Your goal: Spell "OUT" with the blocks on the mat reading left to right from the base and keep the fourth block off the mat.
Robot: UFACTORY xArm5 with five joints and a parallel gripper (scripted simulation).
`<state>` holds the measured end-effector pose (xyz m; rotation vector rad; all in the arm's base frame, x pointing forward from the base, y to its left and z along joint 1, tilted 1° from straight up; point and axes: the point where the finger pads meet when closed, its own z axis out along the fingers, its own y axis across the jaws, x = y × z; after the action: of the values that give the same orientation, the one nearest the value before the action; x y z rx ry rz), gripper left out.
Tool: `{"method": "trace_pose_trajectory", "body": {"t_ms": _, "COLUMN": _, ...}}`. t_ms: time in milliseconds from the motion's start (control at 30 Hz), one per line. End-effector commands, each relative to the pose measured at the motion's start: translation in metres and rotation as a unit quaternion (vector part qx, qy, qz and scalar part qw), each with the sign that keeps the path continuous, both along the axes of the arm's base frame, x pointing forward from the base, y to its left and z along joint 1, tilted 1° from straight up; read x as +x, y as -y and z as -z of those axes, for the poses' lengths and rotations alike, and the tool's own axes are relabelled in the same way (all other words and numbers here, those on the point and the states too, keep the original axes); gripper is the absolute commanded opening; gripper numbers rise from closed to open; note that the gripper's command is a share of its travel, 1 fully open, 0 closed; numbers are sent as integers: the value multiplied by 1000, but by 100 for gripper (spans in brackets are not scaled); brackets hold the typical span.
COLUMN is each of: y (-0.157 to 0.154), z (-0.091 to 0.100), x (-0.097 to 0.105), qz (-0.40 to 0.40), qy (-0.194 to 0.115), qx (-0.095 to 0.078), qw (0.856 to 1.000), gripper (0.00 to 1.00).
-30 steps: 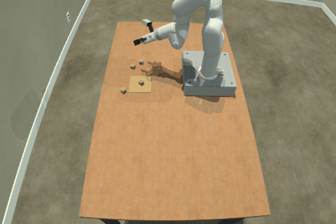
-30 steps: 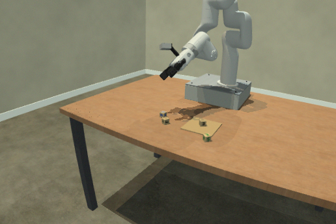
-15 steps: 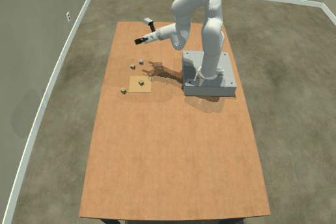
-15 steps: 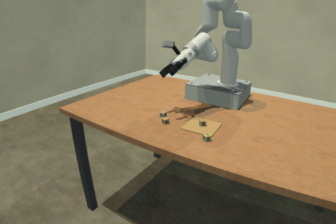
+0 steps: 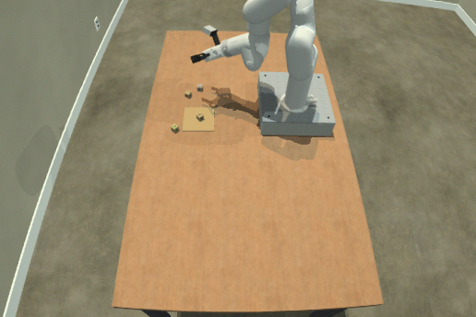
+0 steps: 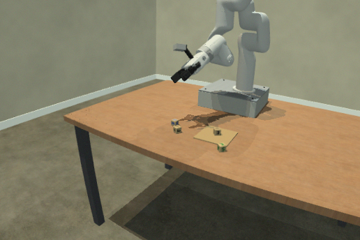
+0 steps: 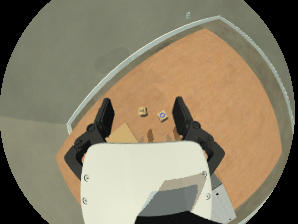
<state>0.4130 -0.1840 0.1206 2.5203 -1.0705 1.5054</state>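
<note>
A tan mat (image 5: 196, 121) lies on the table left of the robot base; it also shows in the exterior view (image 6: 215, 135). One block (image 5: 200, 116) (image 6: 216, 131) sits on the mat. A second block (image 5: 175, 128) (image 6: 221, 147) lies just off the mat's corner. A tan block (image 5: 188, 94) (image 6: 177, 129) and a paler block (image 5: 200, 88) lie off the mat, close together (image 6: 174, 121). Letters are too small to read. My gripper (image 5: 198, 57) (image 6: 181, 75) hangs open and empty high above the table. In the wrist view the fingers frame two far blocks (image 7: 143, 111) (image 7: 162, 116).
The grey robot base (image 5: 295, 109) stands right of the mat. The table's far edge lies beyond the gripper. The arm's shadow (image 5: 231, 99) falls between the base and the blocks.
</note>
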Motion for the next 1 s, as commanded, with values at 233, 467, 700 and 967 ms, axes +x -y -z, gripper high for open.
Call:
{"method": "trace_pose_trajectory", "body": {"t_ms": 233, "y": 0, "z": -1, "x": 1, "qz": 0, "qy": 1, "qx": -1, "qw": 1000, "gripper": 100}}
{"method": "trace_pose_trajectory", "body": {"t_ms": 467, "y": 0, "z": -1, "x": 1, "qz": 0, "qy": 1, "qx": -1, "qw": 1000, "gripper": 100}}
{"method": "trace_pose_trajectory", "body": {"t_ms": 700, "y": 0, "z": -1, "x": 1, "qz": 0, "qy": 1, "qx": -1, "qw": 1000, "gripper": 100}}
{"method": "trace_pose_trajectory", "body": {"t_ms": 967, "y": 19, "z": 56, "x": 8, "qz": 25, "qy": -81, "qx": 52, "qw": 995, "gripper": 100}}
